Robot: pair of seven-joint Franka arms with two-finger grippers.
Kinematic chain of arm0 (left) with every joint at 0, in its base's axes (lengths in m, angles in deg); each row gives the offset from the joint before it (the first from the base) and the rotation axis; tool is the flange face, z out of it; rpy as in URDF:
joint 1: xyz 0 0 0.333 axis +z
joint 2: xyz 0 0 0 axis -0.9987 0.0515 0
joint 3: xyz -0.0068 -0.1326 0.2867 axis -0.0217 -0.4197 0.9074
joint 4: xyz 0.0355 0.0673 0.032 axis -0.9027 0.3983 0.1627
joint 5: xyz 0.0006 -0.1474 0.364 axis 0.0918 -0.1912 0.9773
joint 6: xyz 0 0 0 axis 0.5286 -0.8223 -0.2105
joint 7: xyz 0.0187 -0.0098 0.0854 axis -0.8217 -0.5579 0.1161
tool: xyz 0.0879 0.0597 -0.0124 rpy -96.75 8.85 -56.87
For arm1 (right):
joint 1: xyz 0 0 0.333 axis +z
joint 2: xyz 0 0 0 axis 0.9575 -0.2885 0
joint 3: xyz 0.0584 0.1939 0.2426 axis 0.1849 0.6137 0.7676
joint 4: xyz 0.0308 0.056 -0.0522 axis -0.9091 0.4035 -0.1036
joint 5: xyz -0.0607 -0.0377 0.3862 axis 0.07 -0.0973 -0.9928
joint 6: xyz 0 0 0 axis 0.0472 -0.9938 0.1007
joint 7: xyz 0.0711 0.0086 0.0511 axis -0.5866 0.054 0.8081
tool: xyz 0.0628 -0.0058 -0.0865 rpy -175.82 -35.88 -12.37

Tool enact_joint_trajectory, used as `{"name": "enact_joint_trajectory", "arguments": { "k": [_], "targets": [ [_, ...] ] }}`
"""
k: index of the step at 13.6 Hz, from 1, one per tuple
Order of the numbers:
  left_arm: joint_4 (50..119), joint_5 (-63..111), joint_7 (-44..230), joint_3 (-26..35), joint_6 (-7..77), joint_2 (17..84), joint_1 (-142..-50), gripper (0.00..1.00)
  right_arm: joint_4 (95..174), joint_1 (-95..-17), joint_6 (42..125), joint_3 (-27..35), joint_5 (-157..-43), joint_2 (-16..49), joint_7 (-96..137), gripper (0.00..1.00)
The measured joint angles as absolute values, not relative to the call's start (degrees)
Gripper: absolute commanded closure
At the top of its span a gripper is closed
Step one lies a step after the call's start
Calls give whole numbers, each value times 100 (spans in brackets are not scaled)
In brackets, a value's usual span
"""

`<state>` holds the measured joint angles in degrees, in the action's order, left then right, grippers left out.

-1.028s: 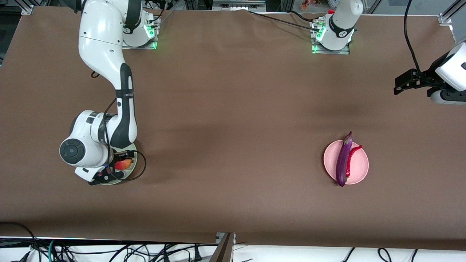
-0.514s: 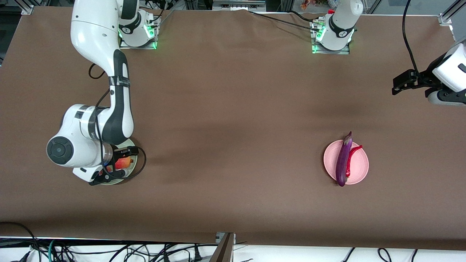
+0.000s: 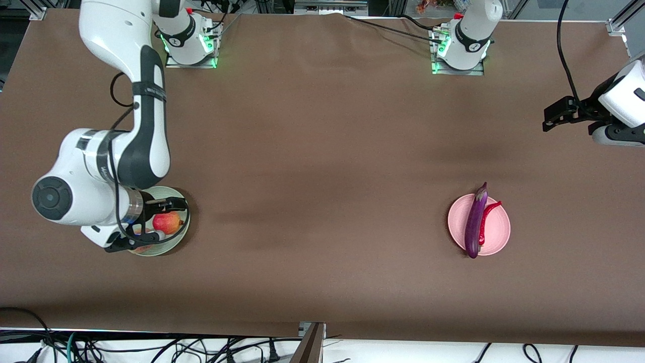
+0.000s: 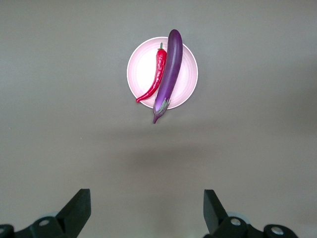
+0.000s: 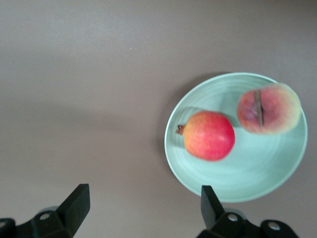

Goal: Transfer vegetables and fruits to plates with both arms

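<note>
The wide brown cloth-covered table (image 3: 322, 151) is carrying both loaded plates, so the step in hand looks like pulling clear — best done by lifting straight up, without brushing the fruit.

The round pale green matte plate (image 5: 277, 186), toward the right arm's end, is holding the round red apple-like fruit (image 5: 209, 135) and the fuzzy orange-pink creased peach (image 5: 269, 108). The right gripper (image 5: 141, 210) is hanging over the table just beside that plate, jaws spread and holding nothing.

The round pale pink plate (image 4: 185, 69), toward the left arm's end, is bearing the long glossy purple eggplant (image 4: 166, 73) and the thin curved red chili pepper (image 4: 154, 77), side by side. The left gripper (image 4: 146, 210) is waiting well apart from it, jaws wide and empty.

In the front view the right arm is covering the peach — and part of the green plate.
</note>
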<state>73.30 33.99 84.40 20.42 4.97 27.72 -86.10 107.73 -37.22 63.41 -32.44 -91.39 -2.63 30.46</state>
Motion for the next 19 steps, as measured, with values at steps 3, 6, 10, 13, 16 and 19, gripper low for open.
{"name": "enact_joint_trajectory", "arguments": {
  "k": [3,6,10,13,16,19],
  "targets": [
    [7329,3399,8440,2030,497,2772,-8614,0,10945,-4713,6276,-1551,-7659,572,2226,1],
    [7329,3399,8440,2031,497,2772,-8613,0,11416,-5777,6000,49,-6669,1524,1642,0],
    [7326,3398,8440,2031,497,2772,-8613,0,12256,-6400,5857,621,-6409,2693,1591,0],
    [7325,3398,8440,2031,497,2772,-8613,0,12830,-6628,5834,755,-6233,3463,1594,0],
    [7324,3398,8440,2031,497,2772,-8613,0,13016,-6866,5676,824,-6135,3899,1625,0],
    [7324,3398,8440,2031,497,2772,-8613,0,13045,-7054,5425,1030,-6132,4154,1619,0]
  ]
}}
